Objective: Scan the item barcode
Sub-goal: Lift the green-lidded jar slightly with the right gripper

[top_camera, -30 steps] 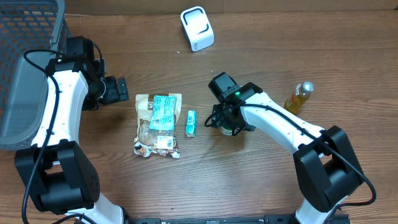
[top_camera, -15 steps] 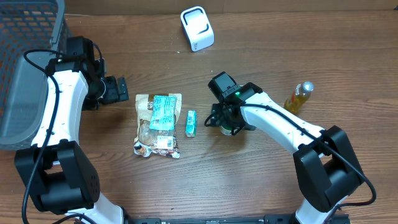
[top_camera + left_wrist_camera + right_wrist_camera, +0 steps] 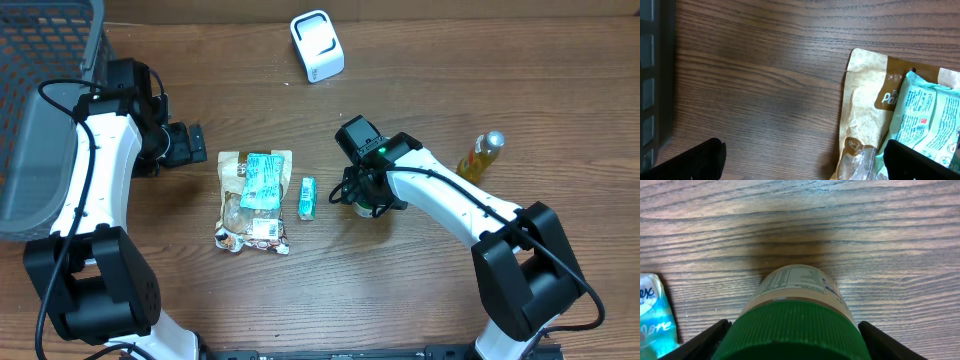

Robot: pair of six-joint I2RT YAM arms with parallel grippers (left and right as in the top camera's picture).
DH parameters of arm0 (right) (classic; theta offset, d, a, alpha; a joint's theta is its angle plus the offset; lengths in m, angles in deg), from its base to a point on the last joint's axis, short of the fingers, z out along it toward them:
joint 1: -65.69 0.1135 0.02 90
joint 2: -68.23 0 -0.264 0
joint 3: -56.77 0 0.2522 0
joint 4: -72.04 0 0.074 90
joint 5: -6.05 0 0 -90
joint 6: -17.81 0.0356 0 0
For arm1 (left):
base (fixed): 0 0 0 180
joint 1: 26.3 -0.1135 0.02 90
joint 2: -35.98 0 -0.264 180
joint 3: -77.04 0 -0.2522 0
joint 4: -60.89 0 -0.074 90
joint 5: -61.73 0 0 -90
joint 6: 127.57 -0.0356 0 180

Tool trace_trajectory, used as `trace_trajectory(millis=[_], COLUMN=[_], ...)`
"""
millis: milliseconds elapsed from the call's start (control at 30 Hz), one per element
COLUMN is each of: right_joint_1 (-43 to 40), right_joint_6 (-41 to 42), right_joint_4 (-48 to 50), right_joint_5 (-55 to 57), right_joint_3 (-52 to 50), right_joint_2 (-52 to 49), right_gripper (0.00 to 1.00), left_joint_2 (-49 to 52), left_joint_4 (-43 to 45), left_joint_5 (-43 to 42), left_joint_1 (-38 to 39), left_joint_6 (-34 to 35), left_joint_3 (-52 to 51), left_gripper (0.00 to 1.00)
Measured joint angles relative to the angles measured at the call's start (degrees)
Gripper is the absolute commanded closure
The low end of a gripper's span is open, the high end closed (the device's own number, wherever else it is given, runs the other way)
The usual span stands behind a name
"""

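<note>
1. we find the green-capped jar (image 3: 796, 287) upright on the desk (image 3: 890, 225), its cap between the right fingers (image 3: 700, 347); whether they grip it we cannot tell.
2. the left fingers (image 3: 690, 162) gape wide and empty, well apart from it, so the right arm is nearer.

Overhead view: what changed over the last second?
Only the right gripper: its jaws look slightly narrower around the green-lidded plastic jar; contact unclear. The left gripper, brown snack pouch, small teal tissue pack, white box-shaped scanner and yellow bottle stayed put.
</note>
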Motion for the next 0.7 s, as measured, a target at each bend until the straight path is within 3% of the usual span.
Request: trace_trajectory(millis=[700], right_joint_1=[0.0], right_joint_6=[0.0], right_joint_4=[0.8], right_joint_5=[0.0], right_joint_3=[0.0], right_joint_2=[0.0], right_gripper=[0.18], left_joint_2=[0.0], left_joint_4=[0.0], left_joint_5=[0.0], left_joint_1=[0.0], left_joint_6=[0.0], left_joint_3=[0.0], left_gripper=[0.0])
